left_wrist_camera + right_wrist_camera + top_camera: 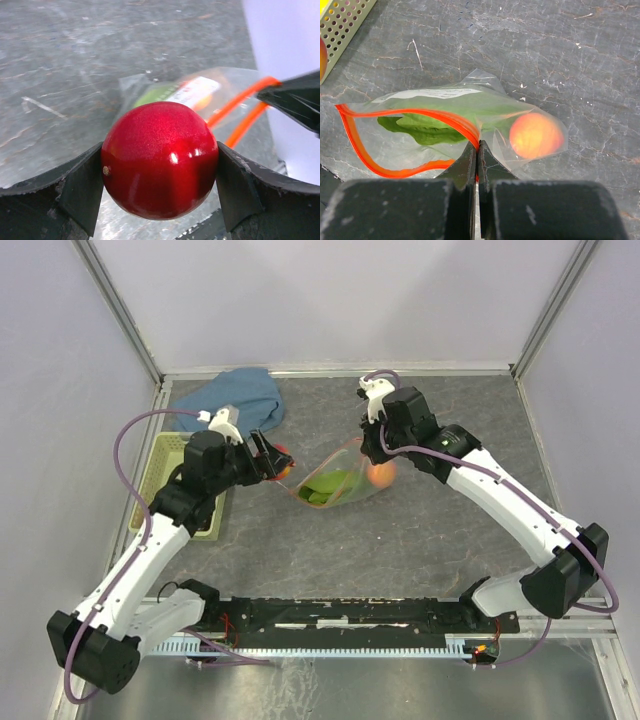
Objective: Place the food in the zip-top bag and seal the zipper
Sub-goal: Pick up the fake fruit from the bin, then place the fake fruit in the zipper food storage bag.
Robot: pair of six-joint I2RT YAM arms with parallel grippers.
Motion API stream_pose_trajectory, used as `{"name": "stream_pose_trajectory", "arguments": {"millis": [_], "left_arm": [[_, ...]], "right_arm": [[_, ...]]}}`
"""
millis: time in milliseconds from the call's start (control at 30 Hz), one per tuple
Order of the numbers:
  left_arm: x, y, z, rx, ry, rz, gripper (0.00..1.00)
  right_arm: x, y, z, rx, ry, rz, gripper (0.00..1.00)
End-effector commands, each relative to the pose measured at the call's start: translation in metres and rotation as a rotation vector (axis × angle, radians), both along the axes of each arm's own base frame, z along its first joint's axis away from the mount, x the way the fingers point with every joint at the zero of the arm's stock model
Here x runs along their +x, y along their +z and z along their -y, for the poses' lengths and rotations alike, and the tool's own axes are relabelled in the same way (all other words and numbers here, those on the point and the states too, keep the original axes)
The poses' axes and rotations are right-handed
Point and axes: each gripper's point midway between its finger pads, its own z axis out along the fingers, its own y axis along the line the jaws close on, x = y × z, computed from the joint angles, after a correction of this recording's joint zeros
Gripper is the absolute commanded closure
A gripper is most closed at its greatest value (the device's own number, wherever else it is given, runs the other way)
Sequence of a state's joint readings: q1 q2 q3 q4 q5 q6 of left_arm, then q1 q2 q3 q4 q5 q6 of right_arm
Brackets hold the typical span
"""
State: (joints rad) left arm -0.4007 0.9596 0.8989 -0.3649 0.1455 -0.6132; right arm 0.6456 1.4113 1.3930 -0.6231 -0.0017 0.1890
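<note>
Midway through the packing job, the clear bag (485, 85) hangs above the grey table between the two arms, its mouth gaping toward the left arm. The right gripper (476, 152) has its fingers pressed together on the red-orange zipper (436, 116) at the bag's near rim, lifting that edge so the strip bows into a loop. Two pieces of food are already inside: a green leaf (422, 131) lies just behind the mouth, and an orange fruit (535, 135) sits deep in the closed end. The left gripper (160, 167) hangs just outside the mouth, its jaws set wide and clamped on either side of a glossy red fruit (160, 145), which is clear of the table and not yet past the zipper. This third piece looks ready to go in. A pale green basket (347, 17) stands well beyond the bag's open end, and a sliver of orange shows at its edge. That may be another piece waiting, though too little of it shows to be sure. A blue cloth (235, 395) lies behind the bag, toward the back wall. Left to do, by the look of it: drop the red fruit in, load whatever food is outside the bag, then run the zipper shut along its whole length, since the strip now stands fully parted.
</note>
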Motion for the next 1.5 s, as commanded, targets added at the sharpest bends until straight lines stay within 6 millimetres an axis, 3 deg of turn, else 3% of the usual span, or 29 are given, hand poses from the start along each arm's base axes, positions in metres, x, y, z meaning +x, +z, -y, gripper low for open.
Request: {"name": "stream_pose_trajectory", "arguments": {"millis": [0, 300, 633, 800, 1133, 1467], "left_arm": [[-0.009, 0.053, 0.039, -0.148, -0.13, 0.168, 0.44], [-0.029, 0.07, 0.091, -0.212, -0.266, 0.26, 0.52], [-0.018, 0.029, 0.124, -0.13, -0.267, 0.204, 0.58], [-0.006, 0.004, 0.119, -0.072, -0.195, 0.156, 0.6], [0.009, -0.025, 0.099, -0.019, -0.036, 0.066, 0.6], [0.013, -0.037, 0.102, -0.098, -0.023, -0.018, 0.59]], "right_arm": [[0.007, 0.021, -0.009, 0.066, -0.014, 0.02, 0.98], [0.004, 0.023, -0.01, 0.084, -0.021, 0.007, 0.98], [-0.006, 0.027, -0.008, 0.085, 0.008, 0.0, 0.98], [-0.01, 0.025, -0.006, 0.078, 0.02, -0.008, 0.98], [-0.017, 0.025, -0.004, 0.076, 0.039, -0.01, 0.98], [-0.022, 0.02, -0.009, 0.087, 0.073, -0.037, 0.98]]}}
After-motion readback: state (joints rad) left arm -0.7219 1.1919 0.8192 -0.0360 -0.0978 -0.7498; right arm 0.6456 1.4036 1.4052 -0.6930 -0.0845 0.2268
